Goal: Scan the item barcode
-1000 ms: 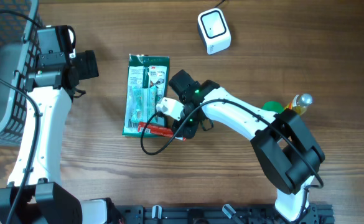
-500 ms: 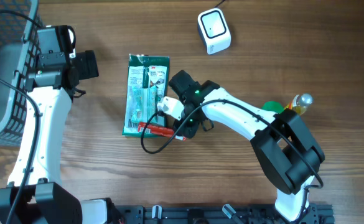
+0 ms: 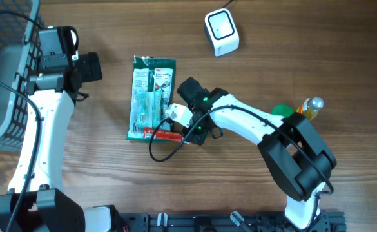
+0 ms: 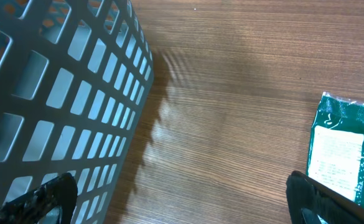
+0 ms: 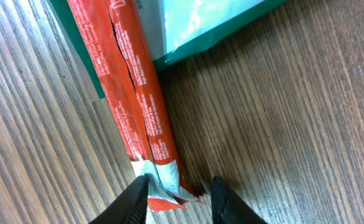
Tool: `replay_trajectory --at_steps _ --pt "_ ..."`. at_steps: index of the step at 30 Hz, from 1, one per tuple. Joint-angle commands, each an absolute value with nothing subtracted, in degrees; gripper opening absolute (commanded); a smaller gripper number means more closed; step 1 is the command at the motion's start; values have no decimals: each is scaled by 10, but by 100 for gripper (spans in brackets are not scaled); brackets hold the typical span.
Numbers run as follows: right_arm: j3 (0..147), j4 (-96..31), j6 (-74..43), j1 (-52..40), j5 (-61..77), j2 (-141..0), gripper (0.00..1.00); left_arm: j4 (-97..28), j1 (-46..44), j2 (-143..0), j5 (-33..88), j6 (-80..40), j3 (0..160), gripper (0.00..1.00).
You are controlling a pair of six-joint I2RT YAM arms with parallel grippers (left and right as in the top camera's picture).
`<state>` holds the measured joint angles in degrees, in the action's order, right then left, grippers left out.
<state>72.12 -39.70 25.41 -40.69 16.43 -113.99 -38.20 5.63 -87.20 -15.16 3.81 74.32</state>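
A long red snack packet [image 3: 157,134] lies partly on the wooden table and partly over the lower edge of a green-and-white flat package [image 3: 151,96]. In the right wrist view the red packet [image 5: 132,93] runs up the frame. Its crimped white-and-red end sits between the fingers of my right gripper [image 5: 177,186], which is open but narrow, with a thin gap at the right finger. From overhead, the right gripper [image 3: 189,136] is at the packet's right end. My left gripper [image 4: 178,199] is wide open over bare wood, between the basket and the green package [image 4: 346,155]. A white scanner [image 3: 222,32] stands at the top.
A grey mesh basket [image 3: 1,77] fills the far left and stands next to the left arm [image 3: 53,64]. At the right, behind the right arm's base, lie a green cap [image 3: 280,110] and a yellow bottle-like item [image 3: 309,107]. Cables loop beside the right wrist.
My right gripper's fingers have narrowed around the red packet's end, and the wrist has shifted slightly right and down. The left arm has not moved.
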Motion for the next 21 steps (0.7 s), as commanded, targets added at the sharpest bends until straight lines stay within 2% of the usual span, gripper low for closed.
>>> replay_trajectory --at_steps 1,3,8,16,21 --pt "706 -395 253 -406 157 -1150 22 -380 57 -871 -153 43 745 100" --pt "704 -395 255 -406 157 -1150 4 -380 57 -871 -152 43 745 100" --pt "722 -403 253 -402 156 -1114 4 -380 57 -871 -153 43 745 100" --pt "724 -418 253 -402 122 -939 4 -380 57 -871 -153 43 745 100" --pt "724 -440 253 -402 105 -919 4 -380 57 -871 -153 43 745 100"
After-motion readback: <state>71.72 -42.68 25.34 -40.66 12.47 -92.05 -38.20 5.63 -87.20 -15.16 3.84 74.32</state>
